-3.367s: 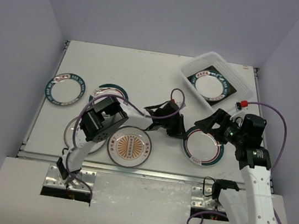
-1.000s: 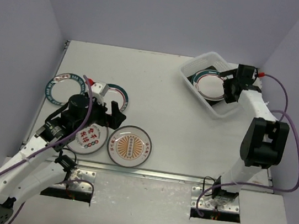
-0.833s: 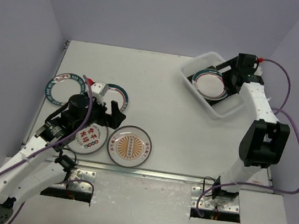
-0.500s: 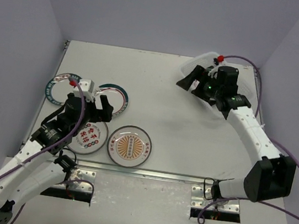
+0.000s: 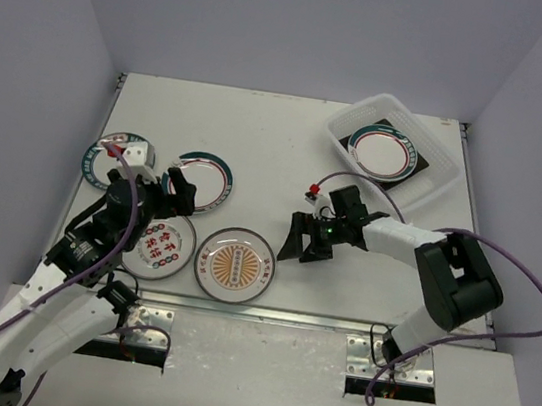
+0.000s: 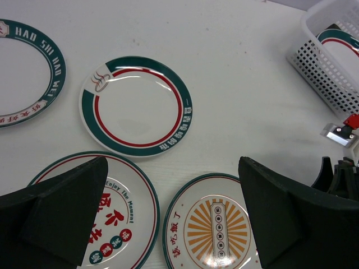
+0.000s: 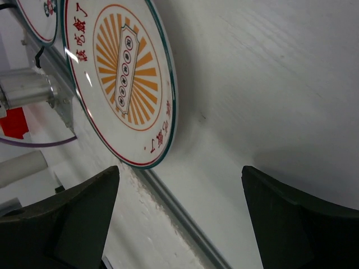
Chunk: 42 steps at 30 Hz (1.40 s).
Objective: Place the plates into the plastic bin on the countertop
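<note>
The plastic bin point(image 5: 436, 189) stands at the back right with a round teal-and-red rimmed plate point(image 5: 381, 153) lying in it. On the countertop point(image 5: 288, 155) lie a sunburst plate point(image 5: 235, 264), a red-character plate point(image 5: 164, 247), a teal-rimmed plate point(image 5: 201, 181) and one more plate point(image 5: 106, 152) at the far left. My right gripper point(image 5: 298, 242) is open just right of the sunburst plate point(image 7: 120, 73), low over the counter and holding nothing. My left gripper point(image 5: 179, 198) hangs open above the gap between the red-character plate point(image 6: 120, 218) and the teal-rimmed plate.
The counter's metal front edge point(image 7: 185, 216) runs just beyond the sunburst plate in the right wrist view. Purple cables trail from both arms. In the left wrist view the bin point(image 6: 328, 67) is at the upper right and the right arm's wrist point(image 6: 339, 168) at the right edge.
The right arm left the bin, leaving a plate inside, and swung down-left to the sunburst plate. The left gripper drifted back and left over the plates.
</note>
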Each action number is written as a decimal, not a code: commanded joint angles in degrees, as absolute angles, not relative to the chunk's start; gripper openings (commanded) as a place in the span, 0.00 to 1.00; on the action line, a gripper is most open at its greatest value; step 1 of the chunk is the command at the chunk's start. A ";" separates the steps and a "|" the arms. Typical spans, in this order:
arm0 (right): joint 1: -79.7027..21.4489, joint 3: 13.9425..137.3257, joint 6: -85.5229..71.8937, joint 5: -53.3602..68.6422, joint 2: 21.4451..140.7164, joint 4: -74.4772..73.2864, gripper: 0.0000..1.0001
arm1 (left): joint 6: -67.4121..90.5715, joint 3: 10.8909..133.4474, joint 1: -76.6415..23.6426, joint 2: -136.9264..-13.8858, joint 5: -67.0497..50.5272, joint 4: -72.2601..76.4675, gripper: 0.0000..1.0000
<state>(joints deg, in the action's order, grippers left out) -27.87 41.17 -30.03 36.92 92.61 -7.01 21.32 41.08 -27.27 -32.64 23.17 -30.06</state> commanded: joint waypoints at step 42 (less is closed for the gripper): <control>0.26 55.03 -80.44 -12.50 84.55 6.21 0.00 | 20.63 41.87 -26.81 -29.41 21.27 -28.15 1.00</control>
<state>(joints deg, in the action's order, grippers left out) 0.40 44.08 -71.22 -2.77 77.77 2.51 21.28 41.08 -27.27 -29.87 22.11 -30.01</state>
